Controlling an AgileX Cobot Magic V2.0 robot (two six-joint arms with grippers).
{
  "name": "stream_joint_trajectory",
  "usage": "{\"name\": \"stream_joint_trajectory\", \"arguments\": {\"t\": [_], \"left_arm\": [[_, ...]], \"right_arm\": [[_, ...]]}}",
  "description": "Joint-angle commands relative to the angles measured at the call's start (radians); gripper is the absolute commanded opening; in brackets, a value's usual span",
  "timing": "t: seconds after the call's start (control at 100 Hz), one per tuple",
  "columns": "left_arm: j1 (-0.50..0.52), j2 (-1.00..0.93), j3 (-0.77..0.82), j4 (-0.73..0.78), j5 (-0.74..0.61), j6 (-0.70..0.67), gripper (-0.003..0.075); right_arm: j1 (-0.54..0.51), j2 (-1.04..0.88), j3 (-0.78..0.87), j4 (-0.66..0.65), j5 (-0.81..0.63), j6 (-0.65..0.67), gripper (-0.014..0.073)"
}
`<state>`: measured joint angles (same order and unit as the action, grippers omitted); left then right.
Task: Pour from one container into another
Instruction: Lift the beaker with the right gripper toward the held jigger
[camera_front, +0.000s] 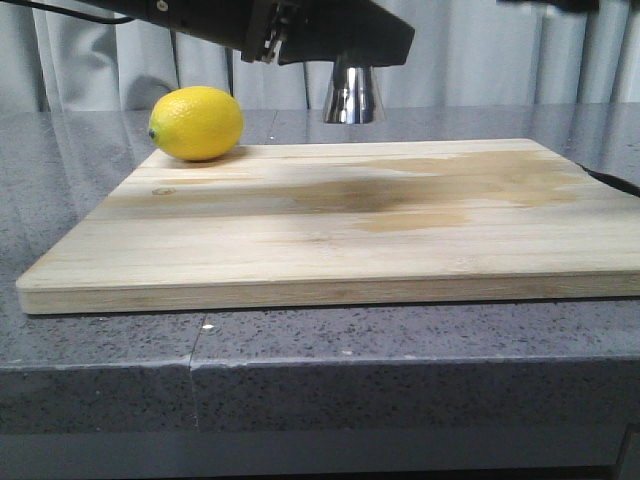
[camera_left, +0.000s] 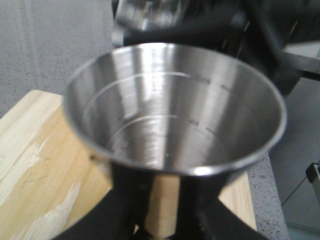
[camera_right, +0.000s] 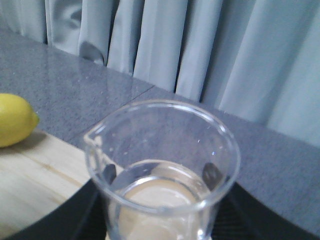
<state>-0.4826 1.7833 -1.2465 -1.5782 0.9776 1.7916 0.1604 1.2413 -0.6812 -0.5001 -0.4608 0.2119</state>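
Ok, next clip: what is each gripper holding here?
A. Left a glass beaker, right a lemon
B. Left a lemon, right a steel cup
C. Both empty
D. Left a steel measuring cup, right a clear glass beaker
D: the left wrist view shows the steel measuring cup clamped in the left gripper; the right wrist view shows the glass beaker in the right gripper.

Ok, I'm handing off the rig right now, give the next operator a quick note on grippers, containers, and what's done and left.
Left gripper: shut on the steel measuring cup, held in the air over the far edge of the cutting board; the cup looks empty.
Right gripper: shut on the glass beaker, near the board; its contents are hard to judge.
Lemon sits on the board's far left corner.
Done: both containers grasped. Whether a pour has happened is unclear.
Left: confirm levels, pour if needed, set both down.
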Motion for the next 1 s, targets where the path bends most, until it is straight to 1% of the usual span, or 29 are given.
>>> {"name": "stream_joint_trajectory", "arguments": {"t": [0.0,0.18,0.37,0.58,0.78,0.99], "left_arm": [[0.002,-0.038,-0.032,-0.082,0.062,0.017,-0.0019],[0.002,-0.012,-0.032,-0.095,0.089,0.042,-0.0019],[-0.009,0.015,-0.032,-0.095,0.15,0.042,-0.0019],[-0.037,0.015,-0.032,-0.083,0.183,0.043,-0.0019],[-0.06,0.015,-0.032,-0.067,0.188,0.053,-0.0019],[-0.061,0.015,-0.032,-0.067,0.188,0.053,-0.0019]], "right_arm": [[0.0,-0.049,-0.071,-0.043,-0.032,-0.005,0.0237],[0.055,-0.051,-0.151,-0.098,0.062,-0.005,0.0237],[0.118,-0.051,-0.204,-0.194,0.074,-0.005,0.0237],[0.118,-0.051,-0.246,-0.298,0.076,-0.005,0.0237],[0.118,-0.051,-0.251,-0.383,0.07,-0.005,0.0237],[0.118,-0.051,-0.251,-0.435,0.058,-0.005,0.0237]]}}
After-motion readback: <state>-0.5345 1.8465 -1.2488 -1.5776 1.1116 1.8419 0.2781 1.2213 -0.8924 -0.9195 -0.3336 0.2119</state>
